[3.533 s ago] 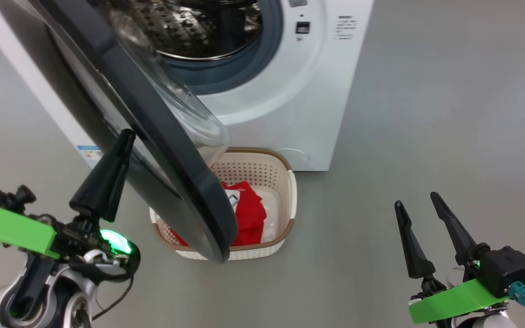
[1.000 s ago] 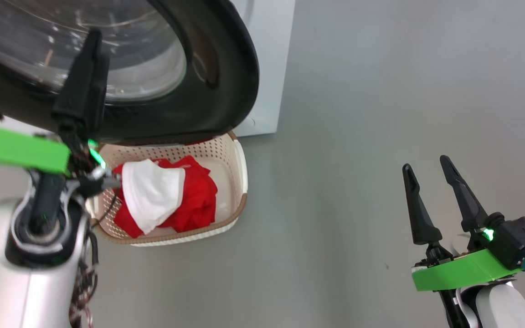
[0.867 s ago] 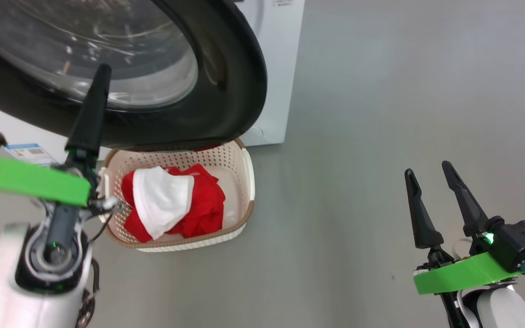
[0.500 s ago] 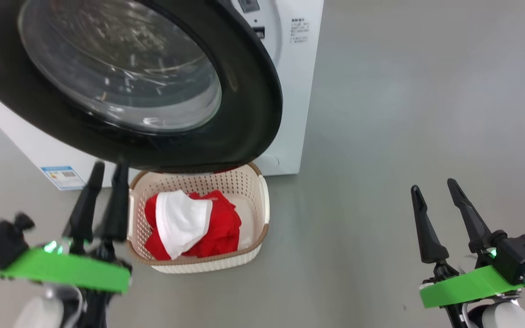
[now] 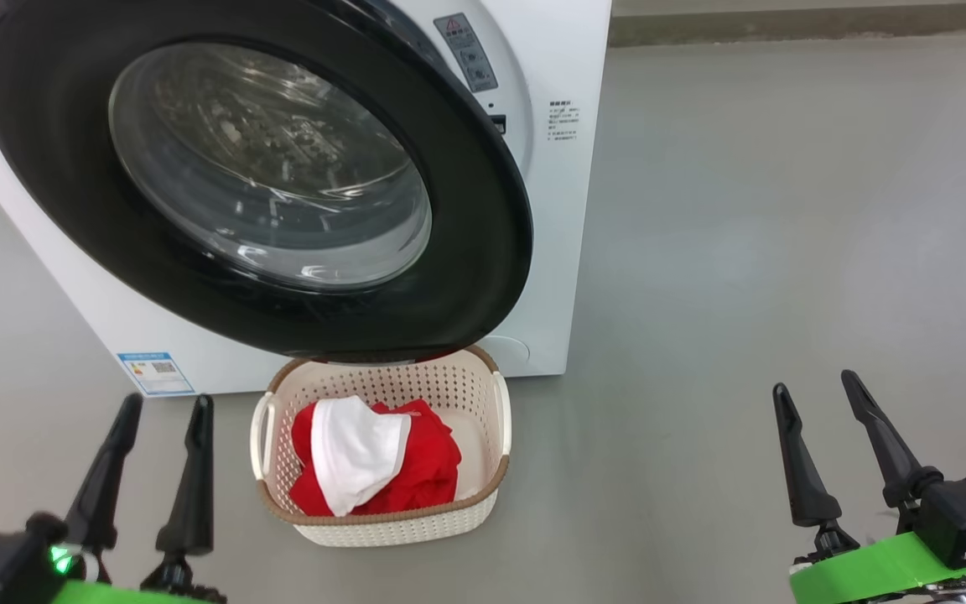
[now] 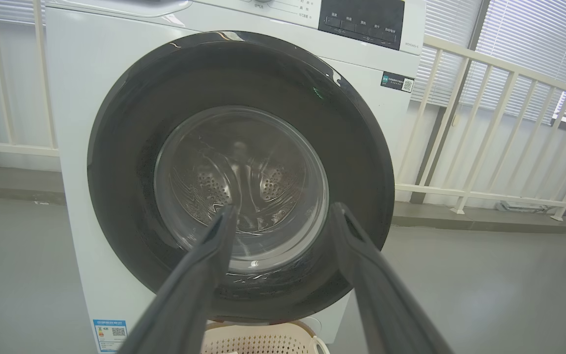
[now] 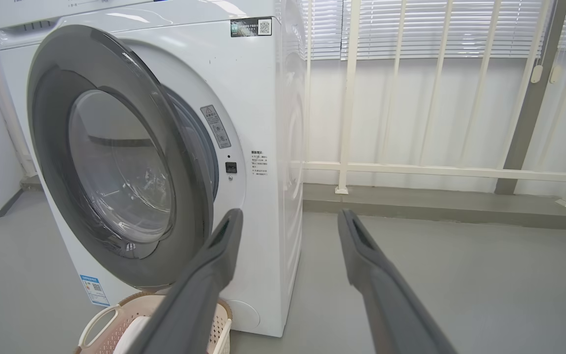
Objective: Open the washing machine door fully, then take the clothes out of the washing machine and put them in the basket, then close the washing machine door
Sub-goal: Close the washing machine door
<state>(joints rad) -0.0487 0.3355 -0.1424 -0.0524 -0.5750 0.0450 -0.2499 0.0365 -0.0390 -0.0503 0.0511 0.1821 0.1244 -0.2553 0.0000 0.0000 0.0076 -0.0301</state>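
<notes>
Grey floor (image 5: pixel 785 210); white railing (image 7: pixel 410 169) along raised ledge (image 7: pixel 435 205) at back; window blinds (image 7: pixel 401 29) beyond railing.

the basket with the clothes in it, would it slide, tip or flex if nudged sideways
The basket looks like thin perforated plastic holding a few soft clothes, so it is probably light and would slide easily on the smooth floor. It is low and wide, so tipping seems unlikely. Its walls may flex a little.

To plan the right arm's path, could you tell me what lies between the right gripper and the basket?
In the head view, bare grey floor separates the right gripper and the basket.
</notes>
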